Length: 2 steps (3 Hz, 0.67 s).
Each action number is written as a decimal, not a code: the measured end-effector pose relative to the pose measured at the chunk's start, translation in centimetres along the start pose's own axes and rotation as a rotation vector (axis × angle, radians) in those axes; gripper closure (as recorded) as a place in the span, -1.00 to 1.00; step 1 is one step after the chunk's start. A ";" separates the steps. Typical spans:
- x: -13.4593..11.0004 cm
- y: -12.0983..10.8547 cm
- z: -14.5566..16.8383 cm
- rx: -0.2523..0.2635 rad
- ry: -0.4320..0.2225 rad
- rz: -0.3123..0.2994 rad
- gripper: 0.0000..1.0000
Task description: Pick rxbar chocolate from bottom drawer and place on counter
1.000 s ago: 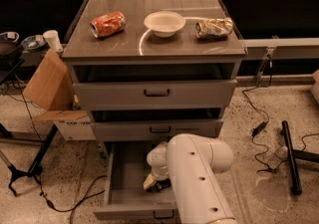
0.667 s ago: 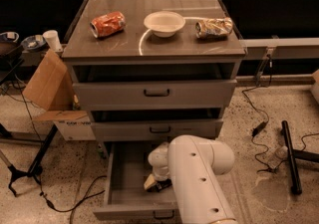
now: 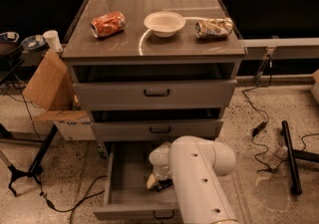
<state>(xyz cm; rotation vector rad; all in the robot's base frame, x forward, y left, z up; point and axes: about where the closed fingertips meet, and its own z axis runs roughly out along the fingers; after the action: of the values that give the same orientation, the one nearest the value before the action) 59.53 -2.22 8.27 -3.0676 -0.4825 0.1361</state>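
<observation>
The robot's white arm (image 3: pixel 199 180) reaches down into the open bottom drawer (image 3: pixel 124 185), with the jaws low inside it, near its middle. The arm's bulk covers them, so it cannot be told whether they are apart or together. A small dark object, seemingly the rxbar chocolate (image 3: pixel 164 185), lies on the drawer floor right at the jaws, mostly hidden. To the left of the jaws the drawer floor shows bare. Above the jaws, the middle drawer (image 3: pixel 159 129) and the top drawer (image 3: pixel 155 92) stand slightly open. Well above and beyond the jaws, the table (image 3: pixel 149 49) carries a crushed orange can (image 3: pixel 107 23), an empty white bowl (image 3: pixel 164 23) and a crumpled pale can (image 3: pixel 214 27).
</observation>
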 end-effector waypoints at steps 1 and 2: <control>0.0 0.0 -0.4 0.007 0.008 -0.003 -0.15; -0.1 0.0 -1.3 0.007 0.008 -0.003 0.31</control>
<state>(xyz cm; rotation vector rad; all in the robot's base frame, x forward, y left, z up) 59.56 -2.25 9.61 -3.0598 -0.4845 0.1253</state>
